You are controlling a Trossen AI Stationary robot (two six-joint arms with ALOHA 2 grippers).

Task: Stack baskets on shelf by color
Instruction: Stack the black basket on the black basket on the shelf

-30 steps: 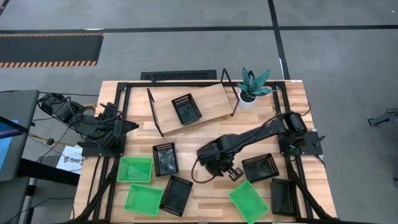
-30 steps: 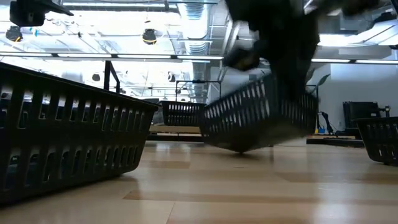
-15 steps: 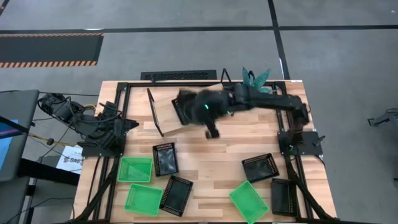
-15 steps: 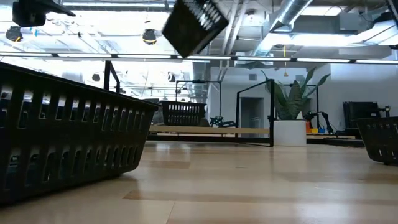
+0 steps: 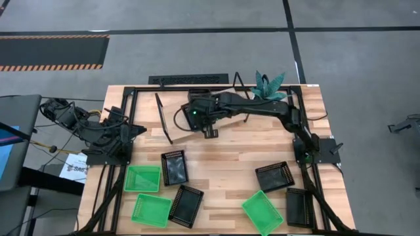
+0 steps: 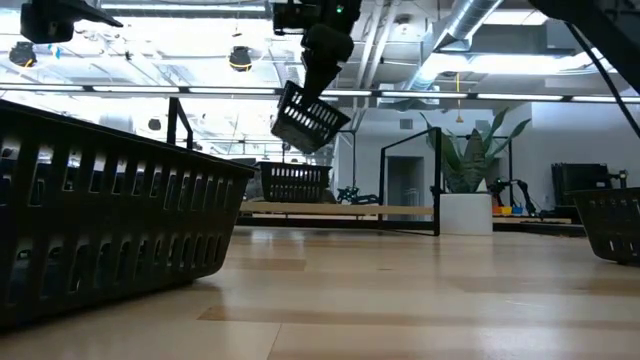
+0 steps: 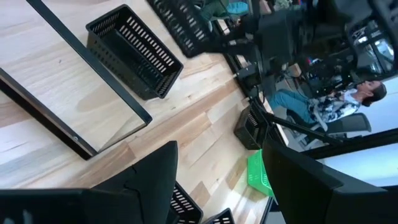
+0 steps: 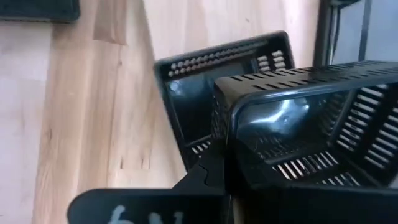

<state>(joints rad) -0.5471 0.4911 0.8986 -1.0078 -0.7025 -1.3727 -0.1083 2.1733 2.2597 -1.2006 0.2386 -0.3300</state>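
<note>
My right gripper (image 5: 197,110) reaches over the shelf (image 5: 172,122) at the table's far side and is shut on a black basket (image 6: 310,116). That basket hangs just above another black basket (image 8: 205,81) that stands on the shelf board. In the low view the shelf basket (image 6: 294,182) shows below the held one. My left gripper (image 7: 217,186) is open and empty at the table's left edge (image 5: 115,134). My right gripper holds the black basket by the rim of one wall (image 8: 225,155), near a corner. A dark finger (image 8: 205,177) lies against the wall's outside; the other finger lies against its inside. The fingers come from above. The basket hangs tilted below them (image 6: 322,62), clear of the shelf.
On the near half of the table lie three green baskets (image 5: 142,178) (image 5: 151,210) (image 5: 262,212) and several black ones (image 5: 174,167) (image 5: 186,205) (image 5: 273,176) (image 5: 299,206). A potted plant (image 5: 266,92) stands at the far right, next to the shelf.
My right gripper has lifted a black basket off the middle of the table and swung it high toward the far left, to the shelf. It has then come down, so the basket hangs tilted just above the shelf basket.
</note>
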